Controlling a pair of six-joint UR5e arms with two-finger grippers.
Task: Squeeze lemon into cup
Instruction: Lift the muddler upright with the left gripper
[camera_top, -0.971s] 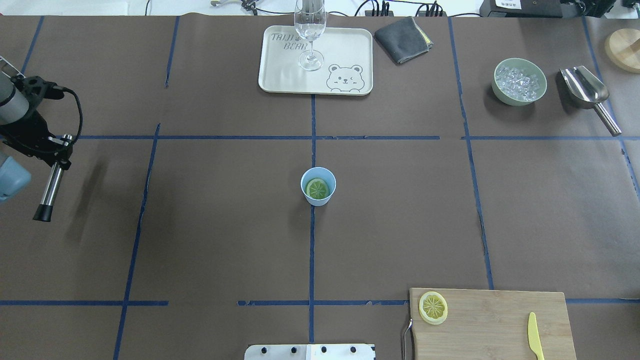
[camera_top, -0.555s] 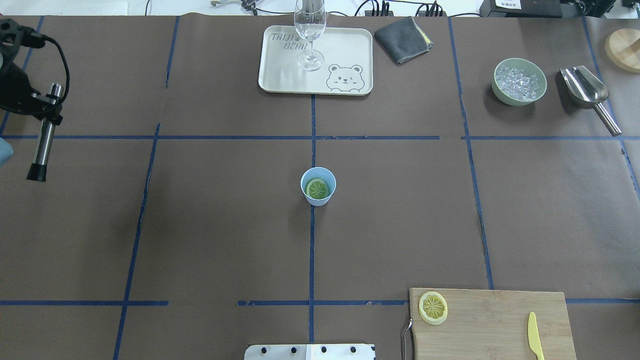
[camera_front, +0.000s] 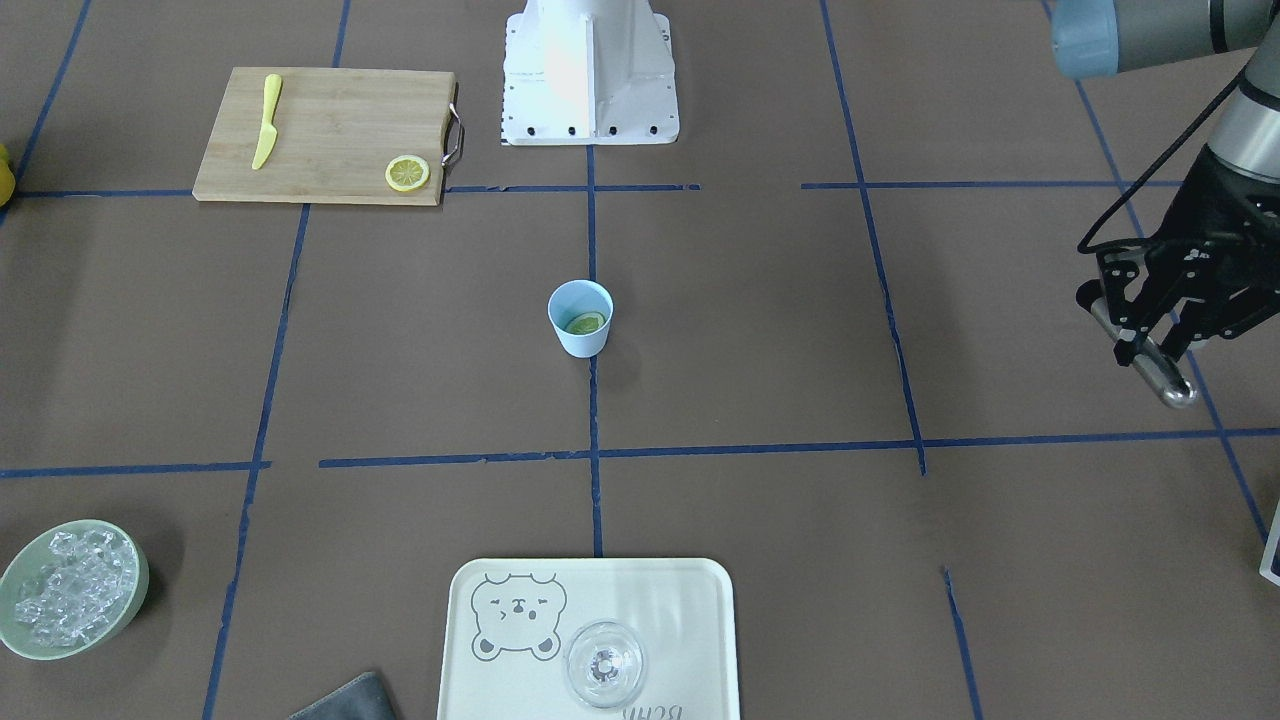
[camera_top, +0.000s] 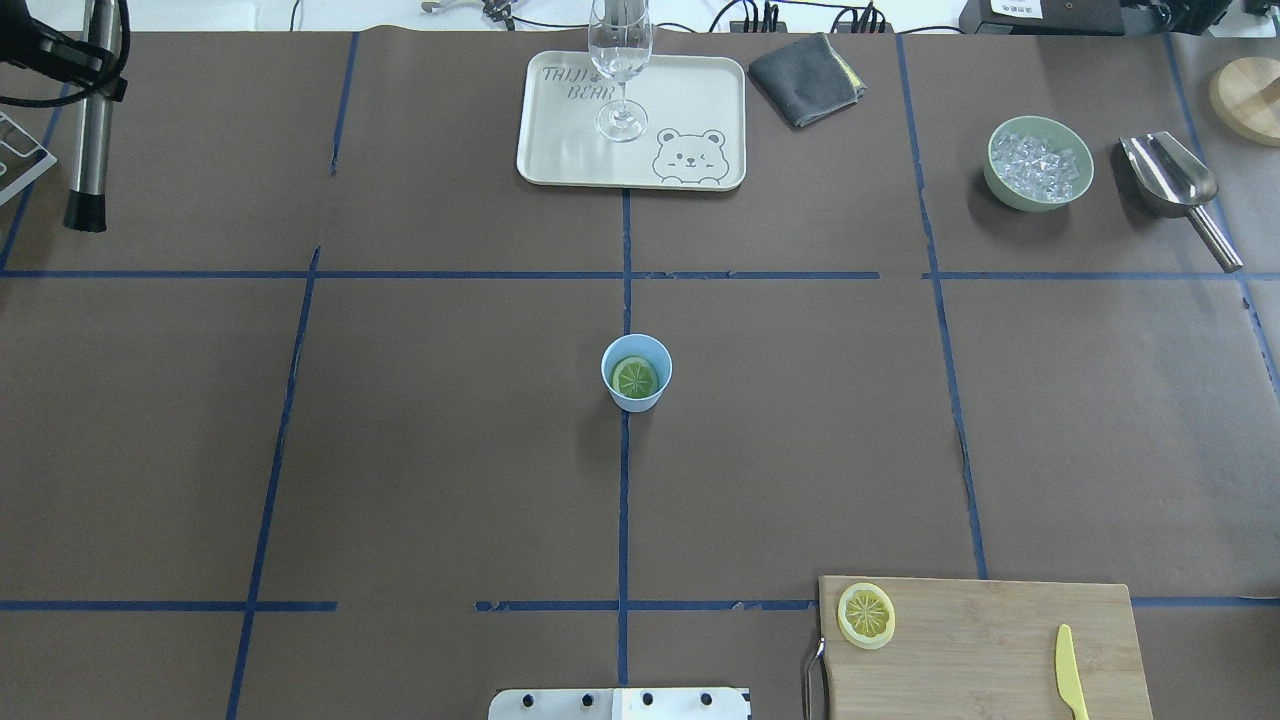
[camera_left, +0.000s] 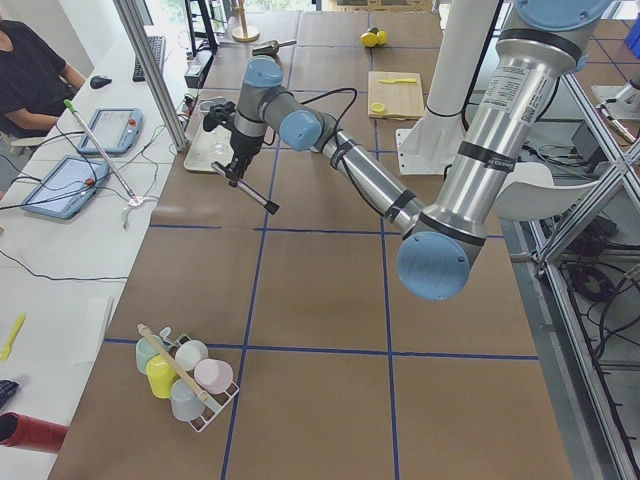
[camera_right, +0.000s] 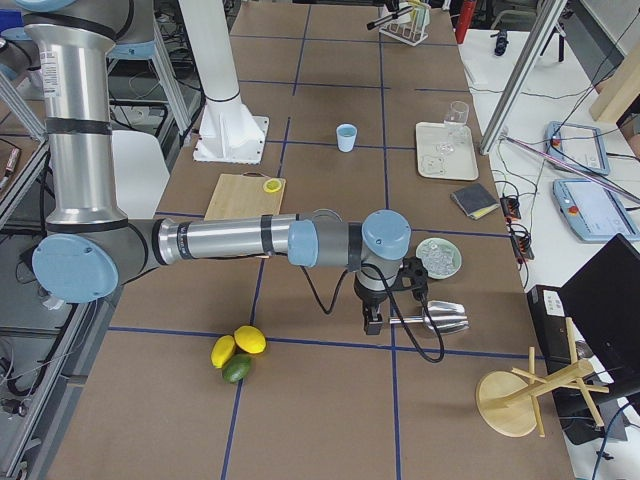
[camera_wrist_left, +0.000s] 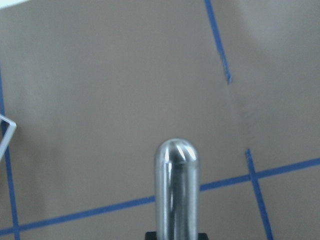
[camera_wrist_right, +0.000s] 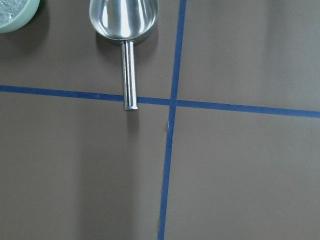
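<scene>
The light-blue cup (camera_top: 637, 400) (camera_front: 580, 342) stands at the table's middle. One lemon slice (camera_top: 635, 377) (camera_front: 586, 322) lies flat inside it, looking greenish. A second slice (camera_top: 866, 614) (camera_front: 407, 173) rests on the wooden cutting board (camera_top: 1000, 640). My left gripper (camera_top: 88, 62) (camera_front: 1148, 318) hangs over the far left corner, well away from the cup, shut on a steel rod with a black tip (camera_top: 88, 160) (camera_wrist_left: 176, 190). My right gripper (camera_right: 372, 318) shows only in the exterior right view, beside the metal scoop (camera_wrist_right: 125, 20); it is open.
A cream tray (camera_top: 680, 100) with a clear glass (camera_top: 620, 60) stands at the far middle, a grey cloth (camera_top: 805, 78) beside it. The ice bowl (camera_top: 1040, 165) and scoop (camera_top: 1170, 180) are far right. A yellow knife (camera_top: 1068, 670) lies on the board. A rack of cups (camera_left: 180, 375) sits at the left end.
My left arm has carried the steel rod away from the robot toward the table's far left corner. The cup and both slices have stayed put.
</scene>
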